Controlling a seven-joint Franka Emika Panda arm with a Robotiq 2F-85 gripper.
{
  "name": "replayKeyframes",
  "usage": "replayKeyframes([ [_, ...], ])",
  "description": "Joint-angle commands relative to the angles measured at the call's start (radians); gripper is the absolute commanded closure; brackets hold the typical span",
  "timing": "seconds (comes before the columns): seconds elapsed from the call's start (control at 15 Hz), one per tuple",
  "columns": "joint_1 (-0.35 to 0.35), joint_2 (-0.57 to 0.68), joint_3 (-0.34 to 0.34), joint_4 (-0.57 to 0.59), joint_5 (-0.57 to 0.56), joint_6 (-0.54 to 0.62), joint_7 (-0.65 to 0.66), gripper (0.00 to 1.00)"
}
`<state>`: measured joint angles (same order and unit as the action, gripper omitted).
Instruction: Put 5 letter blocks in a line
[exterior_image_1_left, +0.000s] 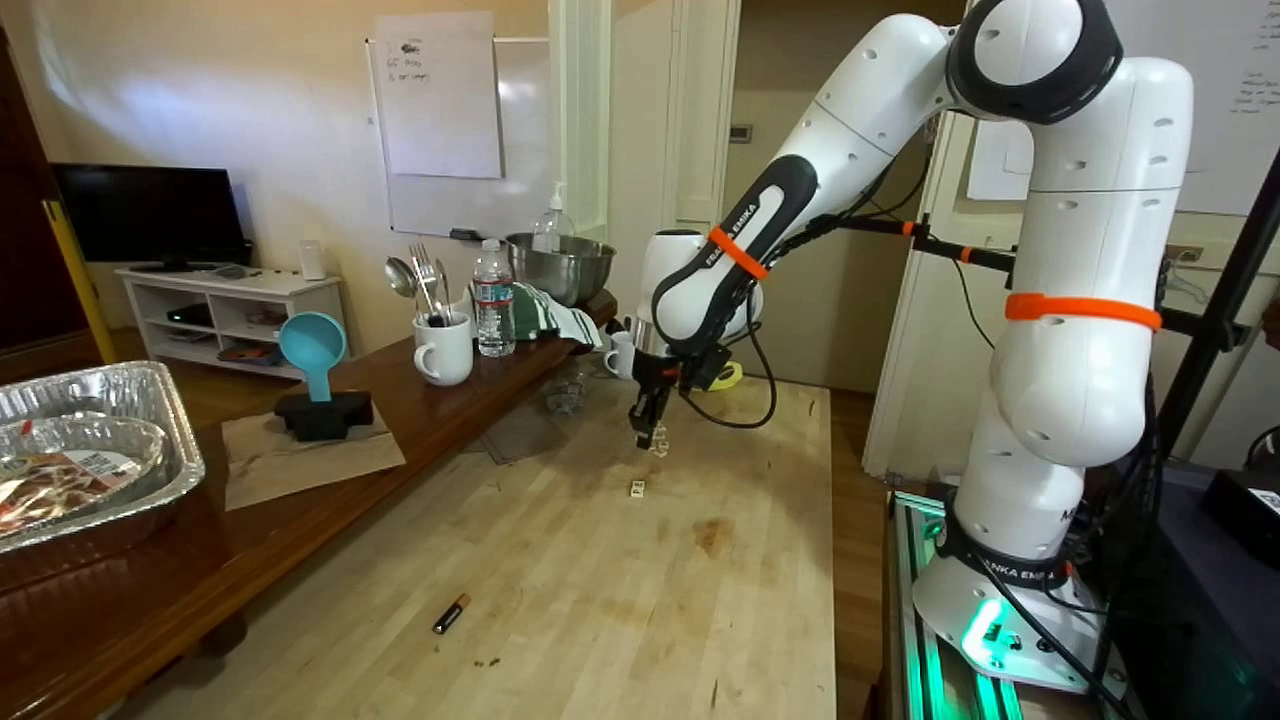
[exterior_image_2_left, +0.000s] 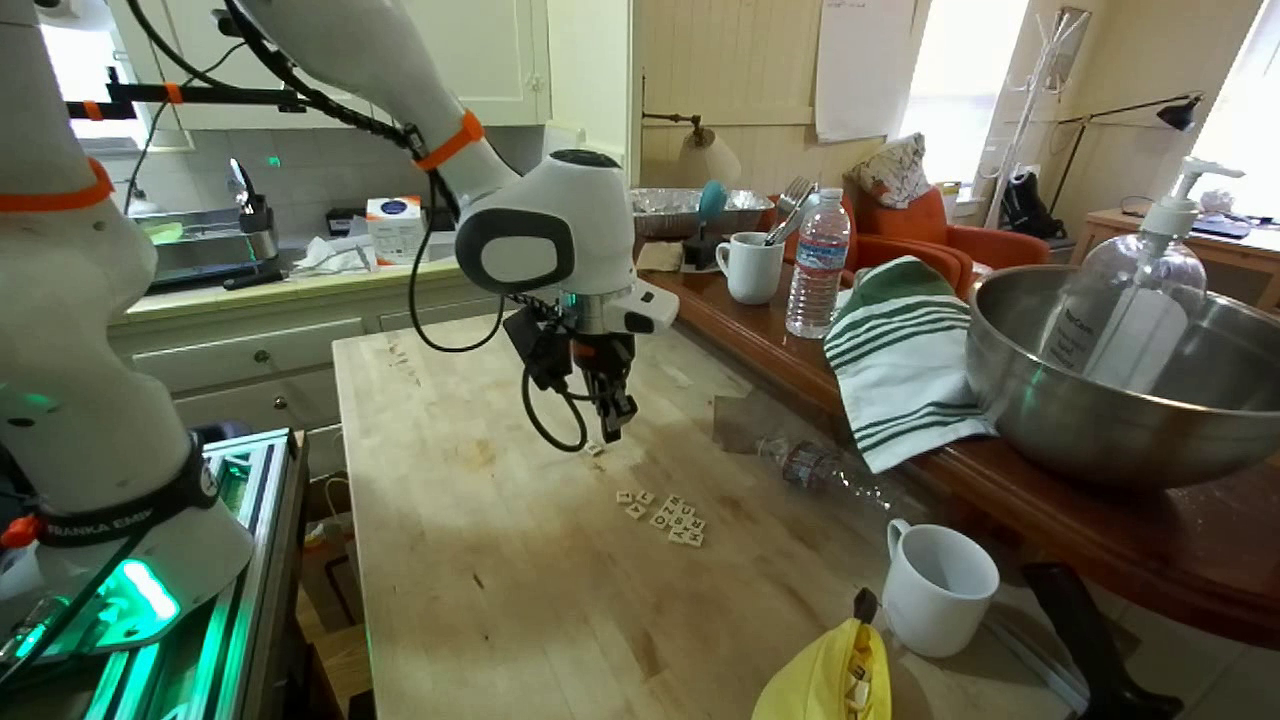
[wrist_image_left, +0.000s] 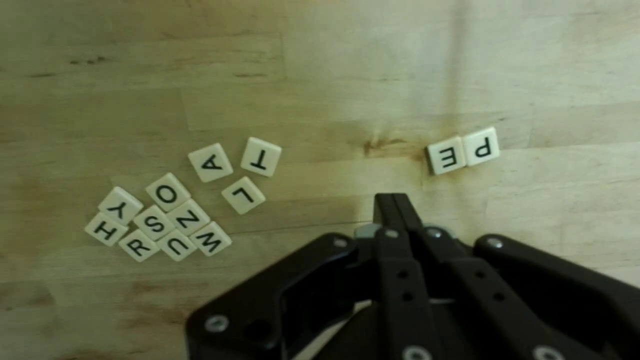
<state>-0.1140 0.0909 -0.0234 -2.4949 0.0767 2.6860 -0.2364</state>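
The letter blocks are small cream tiles with black letters on the wooden table. In the wrist view, the E block (wrist_image_left: 446, 156) and P block (wrist_image_left: 481, 146) touch side by side; this pair also shows in an exterior view (exterior_image_1_left: 637, 488). To the left lie the T block (wrist_image_left: 261, 157), A block (wrist_image_left: 210, 162) and L block (wrist_image_left: 243, 195), apart from each other. Further left several blocks form a tight cluster (wrist_image_left: 155, 223), seen also in an exterior view (exterior_image_2_left: 678, 520). My gripper (wrist_image_left: 392, 196) is shut and empty, above the table between the pair and the loose blocks.
A yellow pouch (exterior_image_2_left: 825, 680), a white mug (exterior_image_2_left: 940, 590) and a plastic bottle lying down (exterior_image_2_left: 815, 467) are on the table. A battery (exterior_image_1_left: 451, 613) lies nearer the opposite end. A raised brown counter (exterior_image_1_left: 400, 400) runs along one side.
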Motion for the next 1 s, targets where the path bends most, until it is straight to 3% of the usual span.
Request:
replayKeyframes([
  [0.0, -0.006, 0.0, -0.051, 0.005, -0.053, -0.038, 0.07, 1.0],
  [0.27, -0.012, 0.043, -0.086, 0.021, -0.091, -0.021, 0.103, 1.0],
  [0.93, -0.03, 0.159, -0.074, 0.065, -0.054, 0.073, 0.054, 1.0],
])
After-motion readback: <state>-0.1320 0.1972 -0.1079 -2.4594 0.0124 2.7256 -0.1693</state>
